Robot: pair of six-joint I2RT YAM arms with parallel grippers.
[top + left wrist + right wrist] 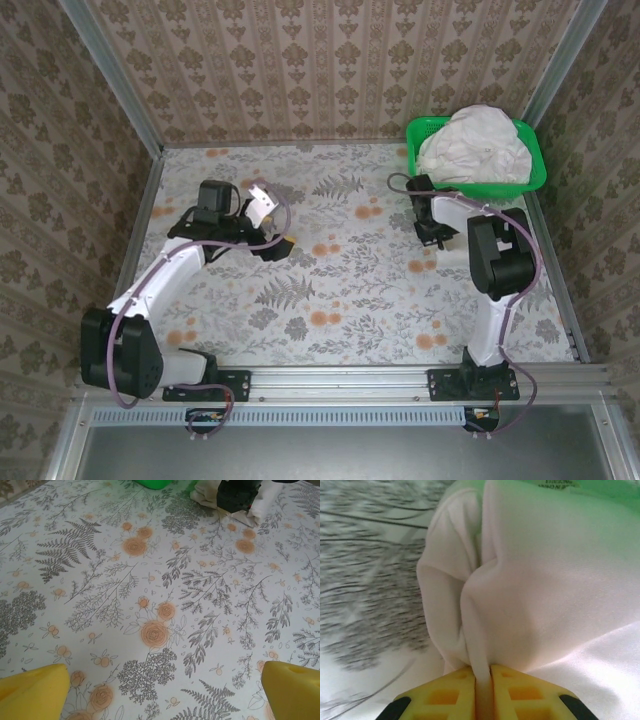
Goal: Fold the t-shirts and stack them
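T-shirts [475,145]: a fold of white cloth is clamped by the right gripper [482,672], its yellow fingers [442,692] drawn nearly together w/ a thin strip of fabric squeezed btwn them. Above the fingers, in the wrist view, the cloth is bunched into soft folds. A printed label [557,484] is seen at the top edge, green behind it. Blurred floral worktop [365,580] is seen at frame left. In the top view the shirts are heaped in a green basket [538,172], upper right, w/ the right gripper just below its lower-left corner. Left gripper [162,695] is spread wide apart, nothing btwn its fingers, over bare worktop. In the top view it is found left of centre.
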